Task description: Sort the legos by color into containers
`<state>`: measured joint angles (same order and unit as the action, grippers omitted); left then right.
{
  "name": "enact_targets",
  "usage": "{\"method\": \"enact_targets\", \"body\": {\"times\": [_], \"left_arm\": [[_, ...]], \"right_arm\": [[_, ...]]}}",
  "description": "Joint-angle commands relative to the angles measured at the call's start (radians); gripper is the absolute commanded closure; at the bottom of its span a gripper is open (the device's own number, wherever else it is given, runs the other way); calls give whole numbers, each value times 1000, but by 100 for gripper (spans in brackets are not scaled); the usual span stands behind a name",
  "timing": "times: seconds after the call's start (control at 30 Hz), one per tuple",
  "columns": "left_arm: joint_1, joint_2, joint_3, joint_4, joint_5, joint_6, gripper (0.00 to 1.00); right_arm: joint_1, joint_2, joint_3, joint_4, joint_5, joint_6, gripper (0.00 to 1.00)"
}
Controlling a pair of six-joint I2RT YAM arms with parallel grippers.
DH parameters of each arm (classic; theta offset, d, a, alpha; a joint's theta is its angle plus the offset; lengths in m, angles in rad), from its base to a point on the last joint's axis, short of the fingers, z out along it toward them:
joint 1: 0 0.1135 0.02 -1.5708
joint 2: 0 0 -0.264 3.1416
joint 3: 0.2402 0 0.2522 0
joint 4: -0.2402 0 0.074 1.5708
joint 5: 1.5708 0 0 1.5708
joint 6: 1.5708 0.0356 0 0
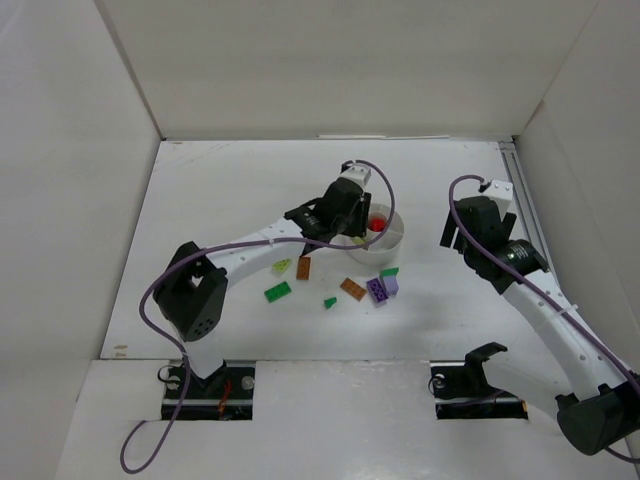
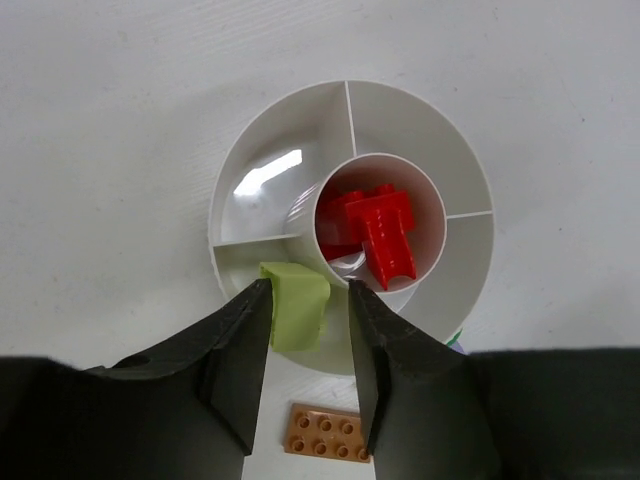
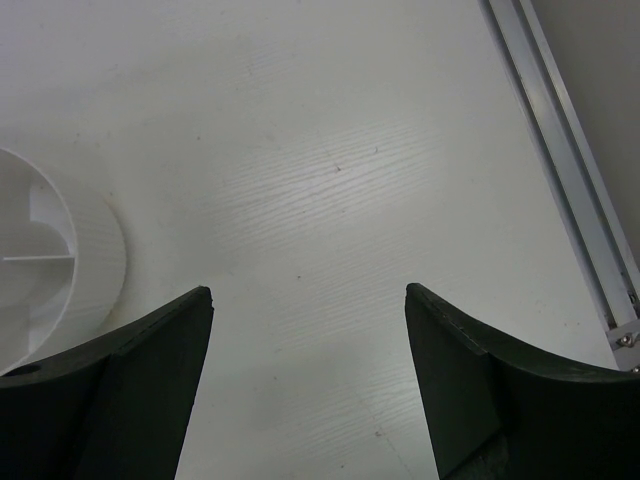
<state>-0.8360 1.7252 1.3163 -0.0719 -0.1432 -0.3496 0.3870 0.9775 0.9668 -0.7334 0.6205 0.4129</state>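
On the table, eight loose legos are left unsorted. Only red bricks are lodged in the white tub, at its centre. The right gripper is spread, empty. The left gripper is barely parted around a yellow-green brick over an outer section.

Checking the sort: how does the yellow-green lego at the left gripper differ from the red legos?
The yellow-green lego is between the fingers of the left gripper, over the outer ring of the tub; the red legos lie in its central circle. It is one smooth piece; they are at least two. Both are small.
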Motion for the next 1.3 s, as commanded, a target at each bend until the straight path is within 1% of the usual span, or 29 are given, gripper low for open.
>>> {"method": "enact_targets", "body": {"times": [0.0,0.1,0.13,0.17,0.27,0.33,0.37,0.43,0.47,0.5,0.53,0.57,0.6,0.63,0.67,0.7,0.73,0.77,0.8,0.83,0.9,0.93,0.97,1.0,1.03,1.07,1.13,1.17,1.27], "left_arm": [[-3,-7,-8,23,19,-14,64],[-3,-39,-32,32,19,-25,51],[-3,-59,-46,32,28,-25,48],[-3,-70,-46,32,37,-25,47],[-3,-114,-57,32,37,-45,47],[6,-150,-66,-3,-8,-58,42],[6,-200,-93,-14,-24,-58,38],[15,-261,-124,-57,-76,-94,22],[15,-295,-167,-75,-100,-109,12],[15,-370,-190,-95,-130,-130,0],[24,-406,-213,-120,-192,-197,0],[37,-442,-233,-188,-212,-241,0],[54,-508,-271,-227,-222,-285,0],[105,-538,-291,-268,-222,-337,0],[141,-565,-311,-361,-222,-453,0],[176,-590,-351,-412,-222,-510,0],[214,-633,-376,-461,-211,-560,0],[288,-656,-402,-504,-187,-595,0],[316,-679,-429,-561,-176,-621,0],[336,-732,-487,-580,-176,-662,0],[359,-794,-529,-609,-164,-692,0],[359,-826,-541,-632,-164,-701,0],[359,-893,-542,-647,-164,-725,0],[359,-926,-542,-663,-173,-726,0],[359,-958,-542,-672,-182,-736,0],[359,-1019,-529,-672,-182,-736,0],[359,-1065,-519,-683,-182,-736,0],[359,-1084,-506,-706,-194,-746,0],[359,-1119,-476,-778,-245,-785,0]], "right_arm": [[-5,-2,15,-4,22,-11,18],[-5,-2,15,-4,22,-11,18],[-5,-11,15,-4,22,-11,18],[-5,-11,15,-4,22,-11,18],[-5,-11,15,-4,-1,-37,18],[-5,-23,1,34,-73,-84,18],[-5,-34,1,69,-96,-126,16],[39,-34,-10,95,-123,-157,16],[65,-34,-10,104,-123,-170,16],[99,-25,-10,123,-111,-181,16],[139,-14,-10,140,-101,-193,15],[230,-5,1,161,-87,-210,15],[280,24,15,220,-87,-259,15],[321,47,15,254,-129,-288,15],[389,73,32,288,-163,-313,15],[417,107,52,323,-201,-338,15],[443,184,67,385,-232,-368,15],[466,228,82,413,-270,-378,15],[505,274,116,439,-292,-391,15],[522,364,134,490,-312,-417,15],[549,459,185,522,-349,-418,15],[562,507,257,522,-366,-418,15],[563,597,294,513,-366,-392,15],[573,640,334,499,-322,-357,16],[573,685,428,474,-300,-314,16],[573,775,482,394,-230,-183,18],[573,875,612,271,-206,-59,19],[582,970,732,171,-194,66,19],[605,1082,886,94,-185,185,22]]}}
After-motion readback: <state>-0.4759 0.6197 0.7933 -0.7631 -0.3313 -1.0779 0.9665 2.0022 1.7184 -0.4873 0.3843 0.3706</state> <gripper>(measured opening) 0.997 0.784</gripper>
